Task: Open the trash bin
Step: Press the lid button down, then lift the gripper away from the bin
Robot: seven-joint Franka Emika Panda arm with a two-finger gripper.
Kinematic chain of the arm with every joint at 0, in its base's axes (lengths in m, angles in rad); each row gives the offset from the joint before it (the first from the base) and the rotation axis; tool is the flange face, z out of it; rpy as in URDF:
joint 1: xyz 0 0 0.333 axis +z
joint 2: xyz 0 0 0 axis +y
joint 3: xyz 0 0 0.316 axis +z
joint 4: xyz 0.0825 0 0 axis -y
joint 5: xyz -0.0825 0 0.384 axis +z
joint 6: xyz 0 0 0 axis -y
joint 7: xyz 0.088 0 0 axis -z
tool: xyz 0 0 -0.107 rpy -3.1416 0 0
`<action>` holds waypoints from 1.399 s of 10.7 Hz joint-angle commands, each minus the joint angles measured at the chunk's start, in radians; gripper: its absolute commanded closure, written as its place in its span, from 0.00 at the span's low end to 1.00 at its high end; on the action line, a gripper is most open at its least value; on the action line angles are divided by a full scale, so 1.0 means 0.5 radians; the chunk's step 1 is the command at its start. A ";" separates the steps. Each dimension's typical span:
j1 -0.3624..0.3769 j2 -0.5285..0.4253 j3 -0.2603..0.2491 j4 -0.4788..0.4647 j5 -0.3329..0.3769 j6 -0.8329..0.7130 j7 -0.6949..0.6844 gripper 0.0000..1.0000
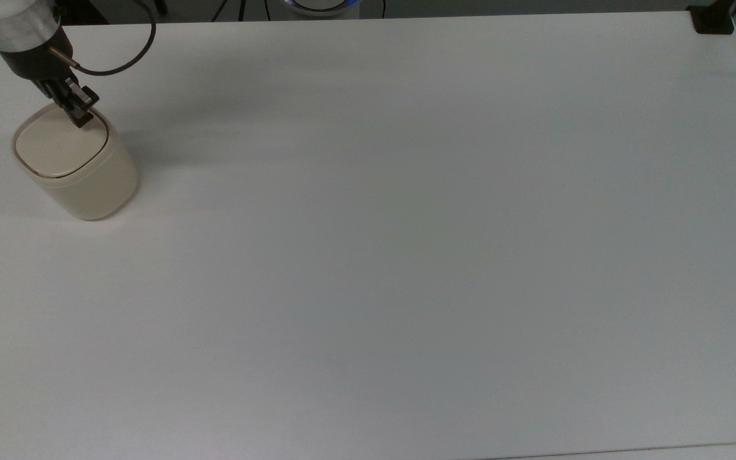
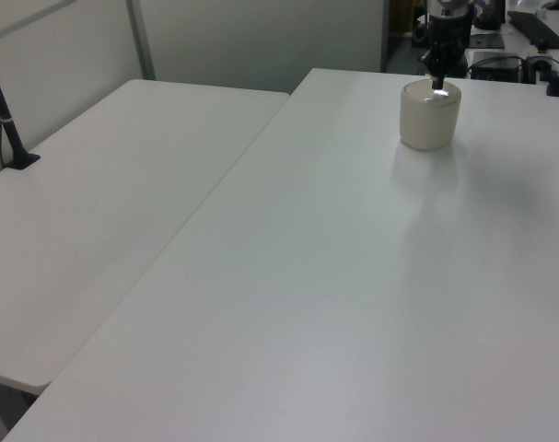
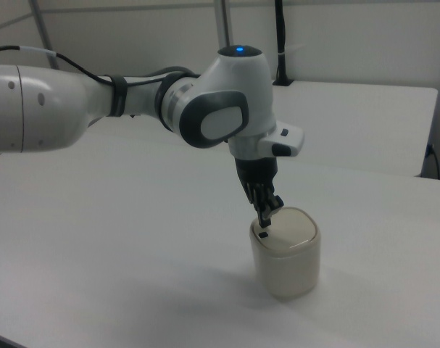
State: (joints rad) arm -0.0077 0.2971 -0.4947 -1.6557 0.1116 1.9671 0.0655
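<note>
While the bin (image 1: pixel 74 163) stood with its lid flat and shut at the top view's far left of the white tabletop (image 1: pixel 406 255), the pincer (image 1: pixel 79 112) hung over the lid's far corner, tip pointing down. In the right view the tip (image 3: pixel 265 214) sat just above a small dark button (image 3: pixel 263 235) on the lid, very close; whether it touched could not be told. The fingers appeared drawn together with nothing between them.

The step in hand seemed to be the press on that button, with the lid not yet sprung. The next move probably called for a short, straight push down on the button, then a lift away so the hinged lid could swing up without hitting the arm (image 3: pixel 96 109).

The bin stood near the top view's left edge of the tabletop and not far from its far edge, so a sideways shove there risked sliding it toward the rim. To the top view's right the tabletop lay bare and wide. In the left view a second table (image 2: pixel 104 203) adjoined it.
</note>
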 commanded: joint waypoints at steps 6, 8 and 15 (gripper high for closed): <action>0.022 0.013 -0.023 -0.091 0.044 0.122 -0.024 1.00; 0.034 -0.097 -0.020 -0.085 0.029 0.091 -0.027 1.00; 0.058 -0.477 0.439 -0.051 0.004 -0.151 -0.020 0.69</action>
State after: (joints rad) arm 0.0156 0.1131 -0.4113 -1.6606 0.1122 1.9197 0.0610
